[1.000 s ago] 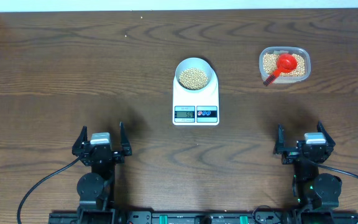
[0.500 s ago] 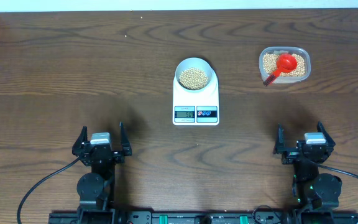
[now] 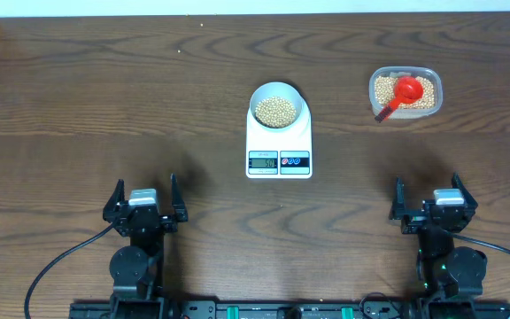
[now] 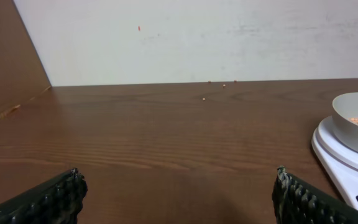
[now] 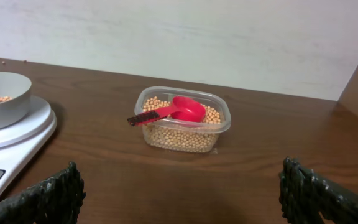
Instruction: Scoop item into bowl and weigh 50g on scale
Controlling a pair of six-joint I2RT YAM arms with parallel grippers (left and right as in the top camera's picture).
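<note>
- The beans are lying heaped in the bowl, which is sitting on the far end of the scale at the middle of the table. The scale's display is showing digits too small to read.
- More beans are filling the clear tub at far right, with the red scoop resting in it.
- The left gripper and right gripper are waiting at the near edge, both spread fully wide and gripping nothing.
- Nothing is shifting compared with a second ago. Judging by that, the weighing is probably finishing, provided the reading matches the target.
</note>
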